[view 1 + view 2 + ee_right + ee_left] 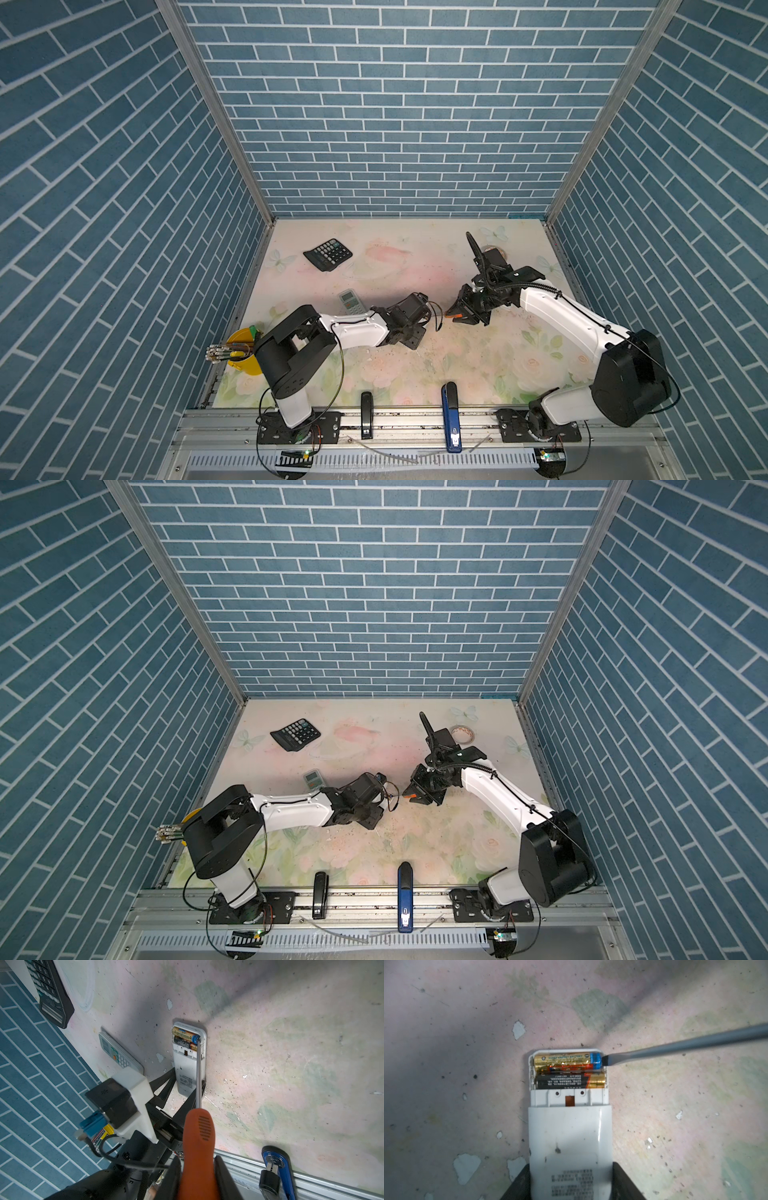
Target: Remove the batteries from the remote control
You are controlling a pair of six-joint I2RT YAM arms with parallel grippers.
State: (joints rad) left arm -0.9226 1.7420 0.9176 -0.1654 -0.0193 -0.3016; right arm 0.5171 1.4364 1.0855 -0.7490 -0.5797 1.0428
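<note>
The remote control (569, 1136) lies back-up near the middle of the counter (446, 1064), with its battery slot open. The left fingers (519, 1185) squeeze its sides and hold it there. Two batteries sit side by side in the open end: a gold battery (566, 1059) with a blue cap and a black battery (562, 1082).

The right fingers (223, 1178) are clamped on the orange screwdriver (197, 1138). In both top views it reaches in from about 3 o'clock toward the left fingers. Its flat tip (607, 1062) touches the blue cap.

I think the batteries are small, light and hard. They are smooth and round, so they may slip and roll. They look snug in their slots. The blue end seems the best place to lift, gently, so the battery does not pop away. Once it is up, pinch it across its middle.
</note>
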